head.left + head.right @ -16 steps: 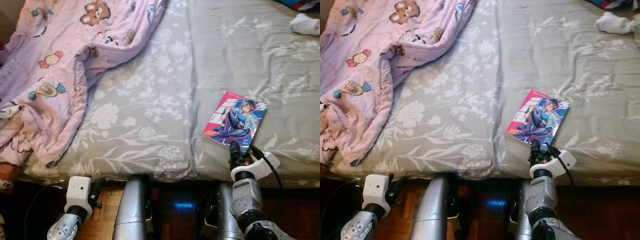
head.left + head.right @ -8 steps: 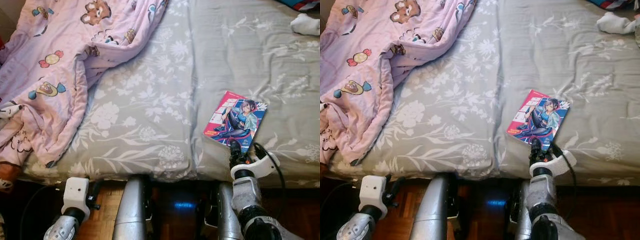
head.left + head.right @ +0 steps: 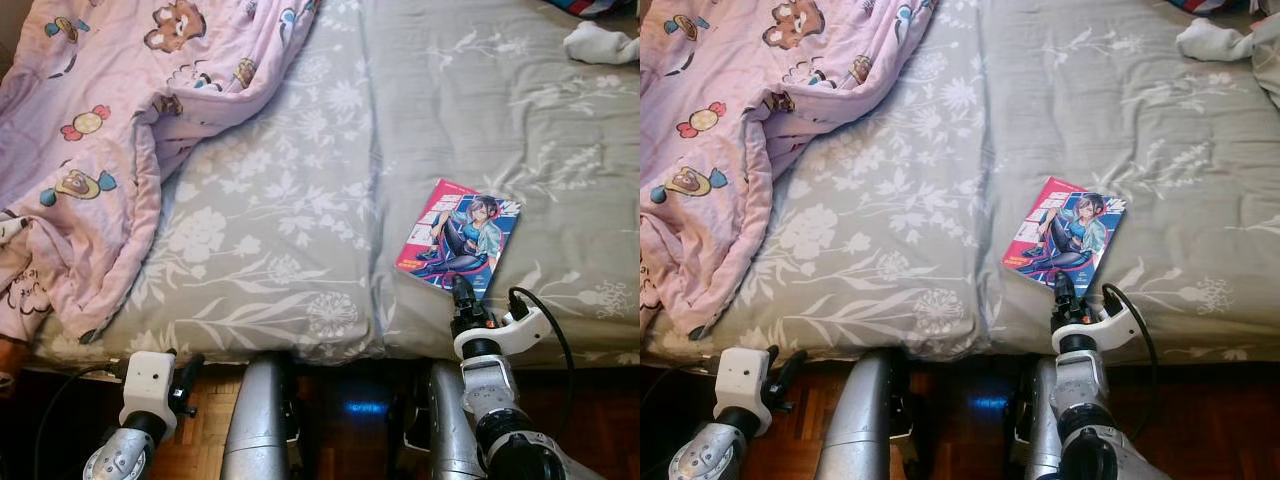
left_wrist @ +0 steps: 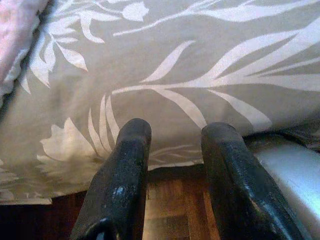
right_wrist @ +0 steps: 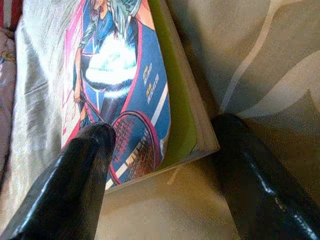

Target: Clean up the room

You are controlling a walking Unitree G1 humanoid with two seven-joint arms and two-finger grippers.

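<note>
A paperback comic book (image 3: 458,238) with a pink and blue cover lies flat on the grey floral bed sheet (image 3: 300,200), near the bed's front edge. My right gripper (image 3: 462,293) is at the book's near corner. It is open in the right wrist view (image 5: 165,131). One finger (image 5: 82,165) lies over the cover (image 5: 120,85), while the other (image 5: 250,170) rests on the sheet beside the book's edge. My left gripper (image 4: 177,132) hangs open and empty below the bed's front edge (image 3: 185,368).
A rumpled pink blanket (image 3: 110,130) with cartoon prints covers the bed's left side. A white sock (image 3: 598,42) lies at the far right. Wooden floor (image 3: 205,440) shows beneath the mattress edge.
The view has shifted slightly. My right gripper has edged forward onto the book's near corner. The left arm stays low by the bed edge.
</note>
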